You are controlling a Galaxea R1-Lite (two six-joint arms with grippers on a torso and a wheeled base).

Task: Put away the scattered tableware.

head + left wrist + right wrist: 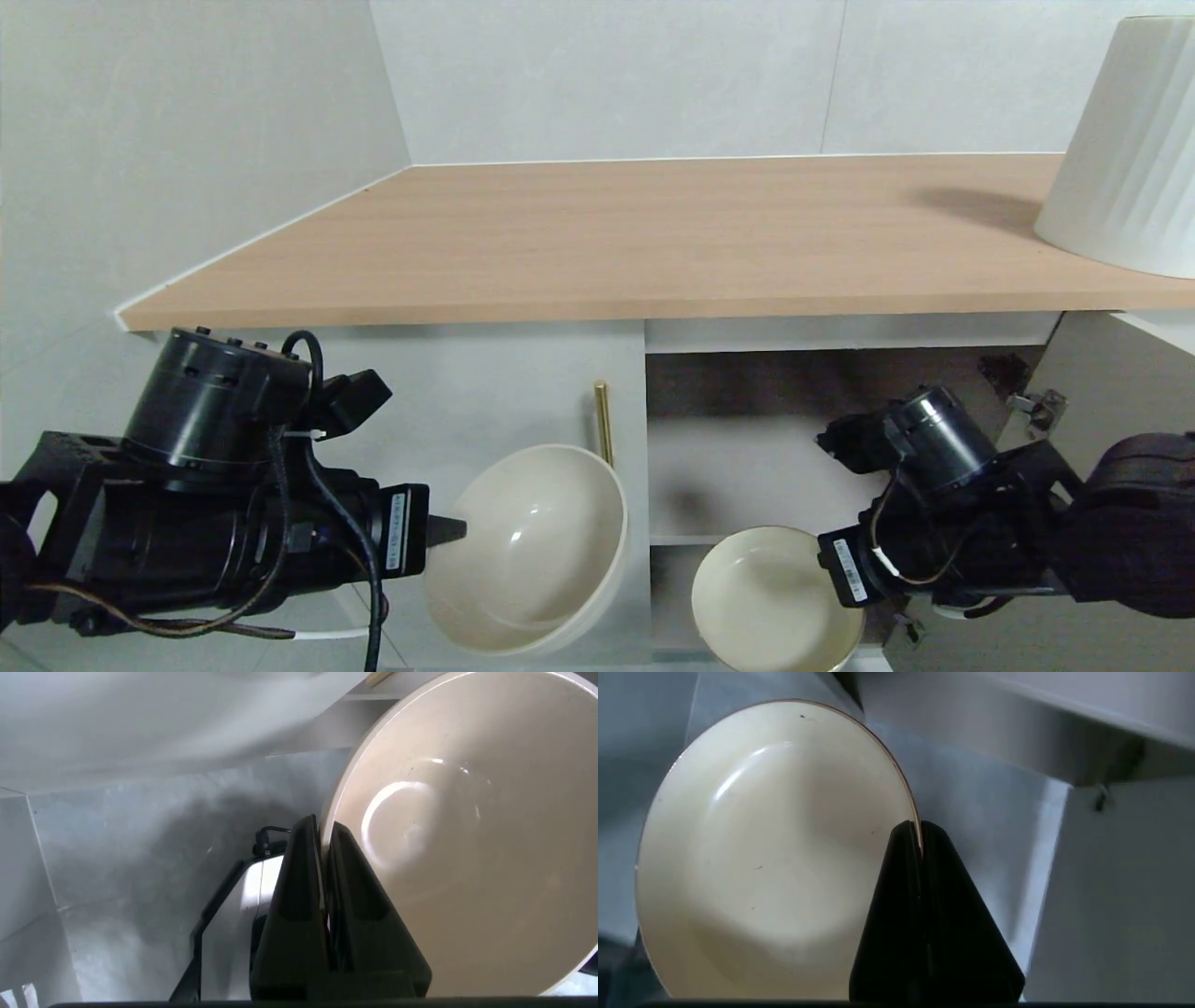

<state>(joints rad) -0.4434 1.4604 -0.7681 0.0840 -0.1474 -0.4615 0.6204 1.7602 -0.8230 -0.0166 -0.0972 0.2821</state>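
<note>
Left gripper [452, 530] is closed on the rim of the large cream bowl [532, 551], tilted before the closed left cabinet door [485, 392], while right gripper [920, 845] pinches the rim of the smaller bowl [770, 602] at the open right compartment [747, 448] beneath the wooden countertop [653, 233].

I log a deep bowl [527, 551], plain cream, and a shallow bowl [775, 602], cream with a thin brown rim line. I also list a wood-grain countertop [653, 243], white ribbed lampshade [1130, 149], gold handle [602, 420].

Lampshade [1120, 149] cut by right edge, plate [775, 602] by bottom edge
</note>
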